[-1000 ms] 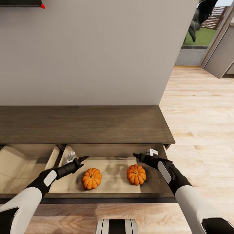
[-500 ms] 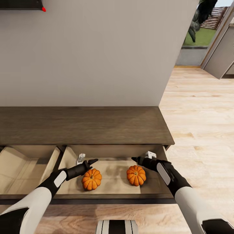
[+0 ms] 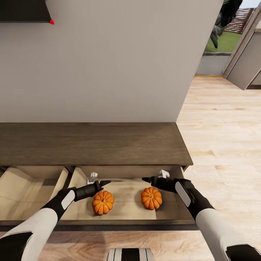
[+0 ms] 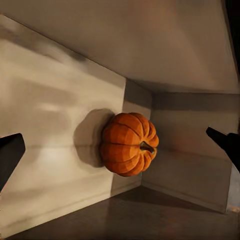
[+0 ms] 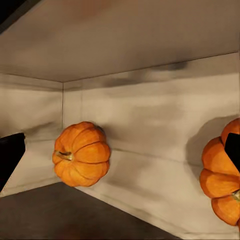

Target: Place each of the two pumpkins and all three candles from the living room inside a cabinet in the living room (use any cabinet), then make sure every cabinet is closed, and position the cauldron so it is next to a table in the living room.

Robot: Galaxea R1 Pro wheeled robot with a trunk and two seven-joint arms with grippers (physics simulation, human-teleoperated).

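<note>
The cabinet is a long dark-brown console against the wall, with a pale-wood drawer pulled open. Two orange pumpkins rest on the drawer floor, the left pumpkin and the right pumpkin. My left gripper hovers open just above and behind the left pumpkin, pointing right. My right gripper is open above the right pumpkin, pointing left. The left wrist view has a pumpkin near a drawer corner, framed by both dark fingertips. In the right wrist view one pumpkin sits far off and another close by.
A second drawer stands open to the left, its pale interior bare. A grey wall rises behind the cabinet, with a dark TV corner above. Light wood floor stretches right toward a glass door.
My left gripper has moved right, from beside the left pumpkin to above it. My right gripper has edged left. The head view has tilted slightly; the pumpkins lie where they were.
</note>
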